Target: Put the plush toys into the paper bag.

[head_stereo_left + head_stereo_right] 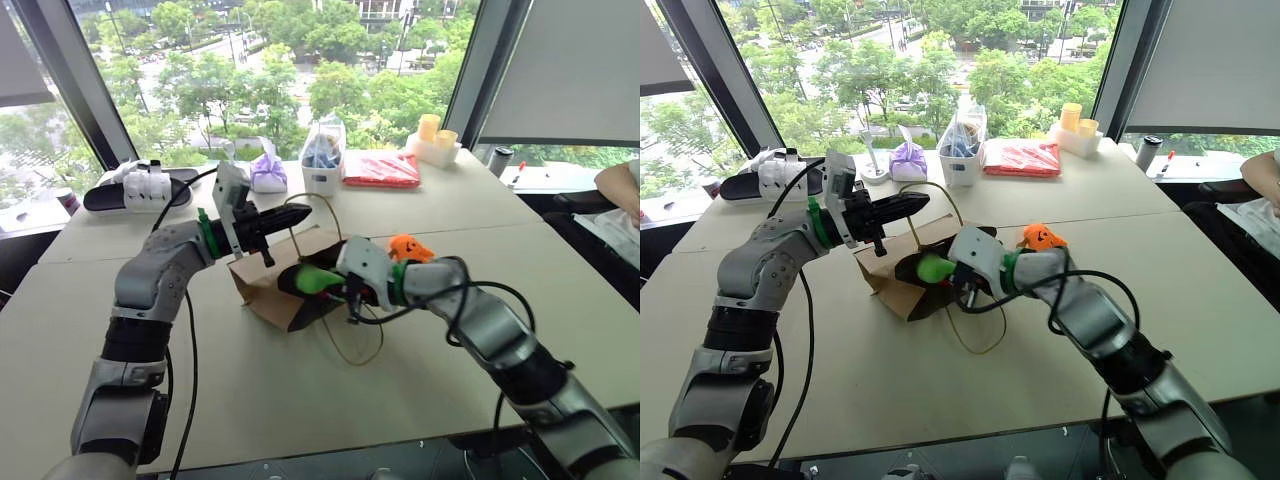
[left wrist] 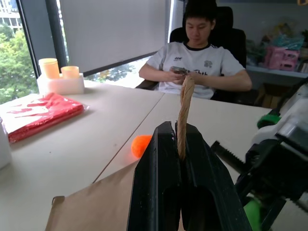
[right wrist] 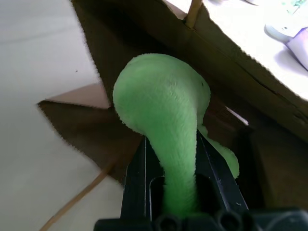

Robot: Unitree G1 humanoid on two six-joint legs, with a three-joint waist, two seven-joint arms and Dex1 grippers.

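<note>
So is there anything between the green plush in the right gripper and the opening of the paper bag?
Nothing visible. The right gripper holds the green plush toy right at the paper bag's mouth, which the left gripper keeps lifted by its cord handle.

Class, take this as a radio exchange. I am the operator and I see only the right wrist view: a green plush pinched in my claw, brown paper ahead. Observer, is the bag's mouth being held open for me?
Observer: Yes. The left claw is shut on the cord handle of the paper bag, lifting its top edge.
Operator: Where is the second toy?
Observer: The orange plush lies on the table just beyond your right arm, outside the bag.
Operator: Is my green plush inside yet?
Observer: From the head views, the green plush, held in the right claw, is right at the bag's mouth.
</note>
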